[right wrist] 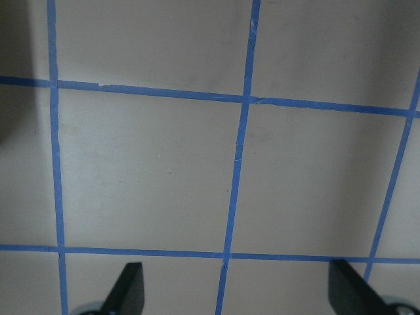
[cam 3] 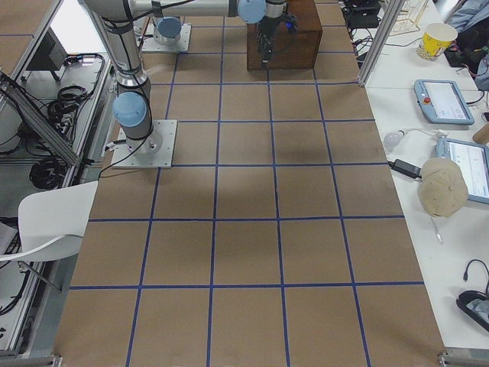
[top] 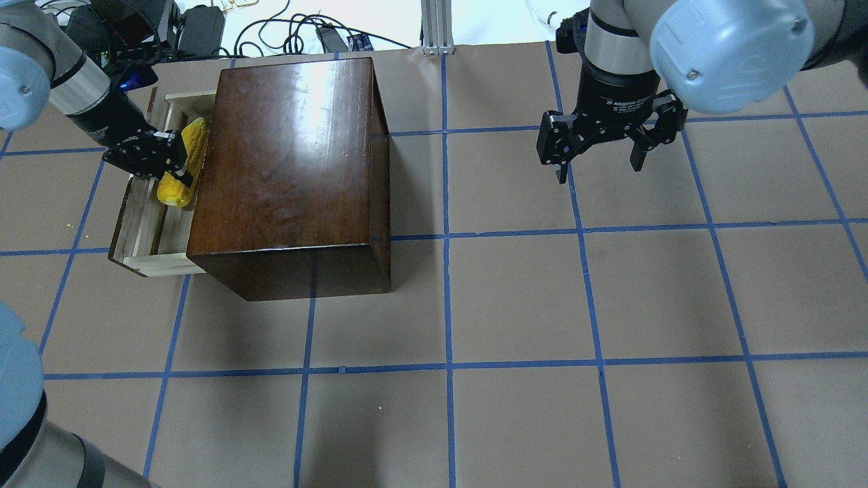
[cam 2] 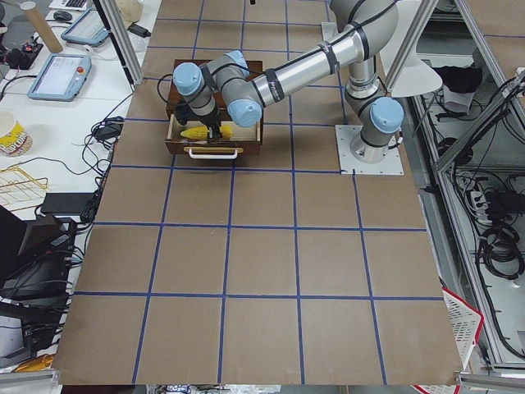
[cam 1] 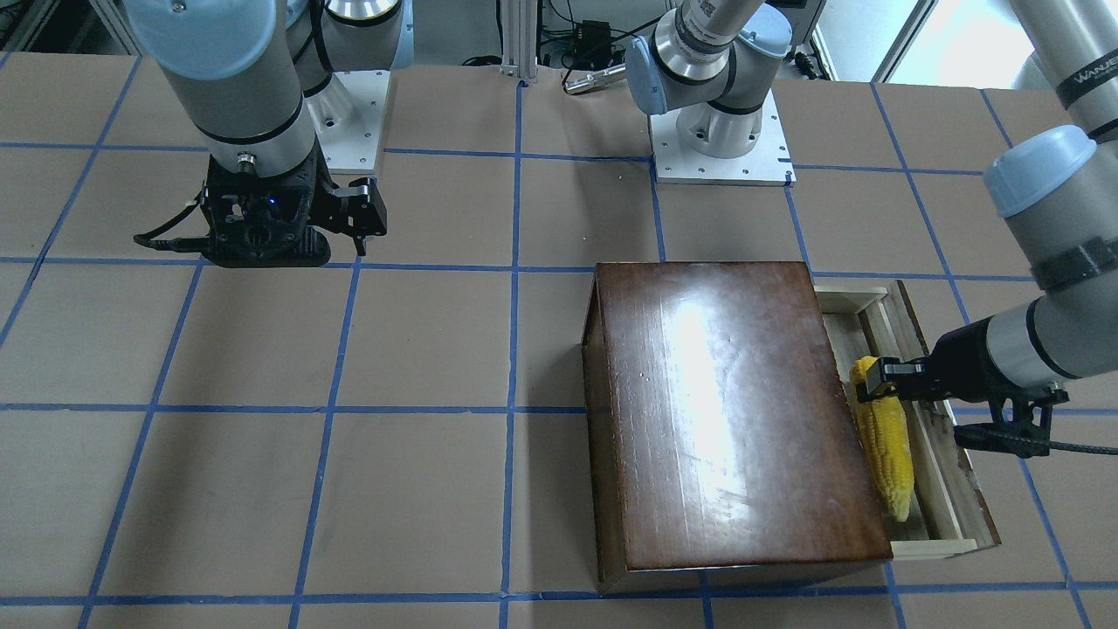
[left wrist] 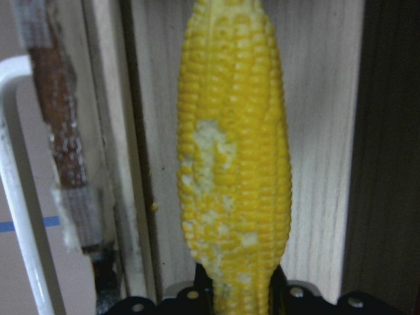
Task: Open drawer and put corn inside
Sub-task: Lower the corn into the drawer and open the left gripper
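Observation:
The glossy dark-brown cabinet (cam 1: 734, 411) (top: 291, 163) stands on the table. Its drawer (cam 1: 948, 489) (top: 146, 224) is pulled out, showing the pale-wood tray. My left gripper (cam 1: 878, 382) (top: 171, 157) (left wrist: 239, 298) is shut on the yellow corn (cam 1: 889, 454) (top: 196, 137) (left wrist: 236, 164) near one end. It holds the cob lengthwise over the drawer floor (left wrist: 315, 131), close beside the cabinet. I cannot tell whether the corn touches the floor. My right gripper (top: 600, 166) (right wrist: 239, 289) (cam 1: 279, 229) is open and empty above bare table, far from the cabinet.
A white handle (left wrist: 20, 197) runs along the drawer's dark front panel (cam 1: 974, 489). The arms' base plates (cam 1: 721, 148) (cam 1: 349, 114) sit at the robot's edge of the table. Cables (top: 298, 30) lie beyond the table edge behind the cabinet. Blue tape lines grid the brown tabletop.

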Robot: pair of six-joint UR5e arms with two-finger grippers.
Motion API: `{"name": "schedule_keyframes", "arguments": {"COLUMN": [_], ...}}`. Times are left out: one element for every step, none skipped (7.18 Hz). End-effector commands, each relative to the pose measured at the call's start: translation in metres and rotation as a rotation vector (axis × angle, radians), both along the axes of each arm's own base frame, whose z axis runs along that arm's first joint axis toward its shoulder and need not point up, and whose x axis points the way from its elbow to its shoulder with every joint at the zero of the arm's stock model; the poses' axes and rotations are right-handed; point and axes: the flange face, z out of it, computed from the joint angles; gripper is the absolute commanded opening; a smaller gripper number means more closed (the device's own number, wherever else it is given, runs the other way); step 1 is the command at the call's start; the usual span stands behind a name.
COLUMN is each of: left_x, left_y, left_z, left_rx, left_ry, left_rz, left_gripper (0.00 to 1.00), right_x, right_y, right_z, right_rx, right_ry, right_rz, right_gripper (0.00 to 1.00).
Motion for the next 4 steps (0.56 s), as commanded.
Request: {"name": "schedule_keyframes", "arguments": {"left_x": [0.0, 0.004, 0.002, -0.001], "left_y": [-0.001, -0.001, 0.001, 0.001], "left_z": [0.002, 0.009, 0.015, 0.022], "left_rx": [-0.004, -0.014, -0.02, -0.029], "left_ry": [0.003, -0.007, -0.013, -0.019], "left_rz": [0.004, 0.009, 0.009, 0.012], "left_gripper": [0.97, 1.0, 1.0, 1.0], "right_x": [0.0, 0.0, 0.0, 0.0], "right_y": [0.0, 0.0, 0.0, 0.0], "right_z": [0.0, 0.0, 0.0, 0.0], "right_rx": [0.0, 0.0, 0.0, 0.0], "right_ry": [0.0, 0.0, 0.0, 0.0], "right_rz": [0.0, 0.0, 0.0, 0.0], "right_gripper": [1.0, 1.0, 1.0, 1.0]}}
